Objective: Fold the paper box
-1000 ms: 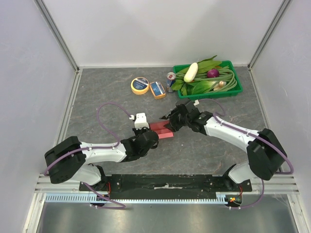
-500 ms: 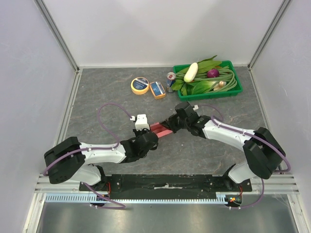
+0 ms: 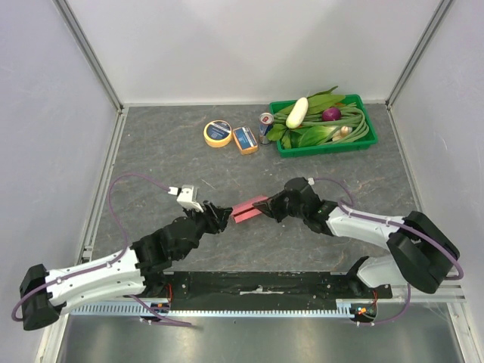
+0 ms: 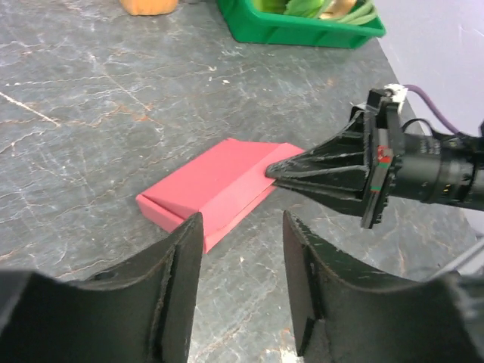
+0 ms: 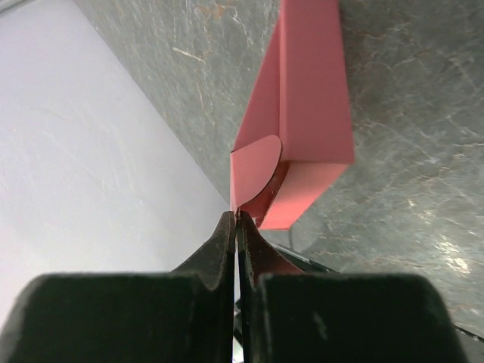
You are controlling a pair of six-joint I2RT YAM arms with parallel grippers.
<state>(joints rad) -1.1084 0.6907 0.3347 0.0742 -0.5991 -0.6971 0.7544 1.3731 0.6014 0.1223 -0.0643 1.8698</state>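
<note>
The paper box [image 3: 248, 209] is a small pink-red shallow box held above the grey table between the two arms. My right gripper [image 3: 269, 204] is shut on a thin card edge at the box's right end; the right wrist view shows the pads [image 5: 227, 234] pinching that edge beside a rounded flap of the box [image 5: 310, 98]. My left gripper [image 3: 220, 216] stands open just left of the box and touches nothing. In the left wrist view its fingers [image 4: 185, 249] frame bare table, with the box [image 4: 212, 185] beyond them and the right gripper [image 4: 271, 171] at its corner.
A green tray [image 3: 324, 148] of vegetables stands at the back right. Left of it are a can [image 3: 266, 123], a small blue-and-orange box [image 3: 245, 140] and a yellow tape roll [image 3: 218, 133]. White walls enclose the table on three sides.
My left gripper has let go of the box, opened and risen. My right gripper has shut on the box's right edge, and the box has shifted slightly.
</note>
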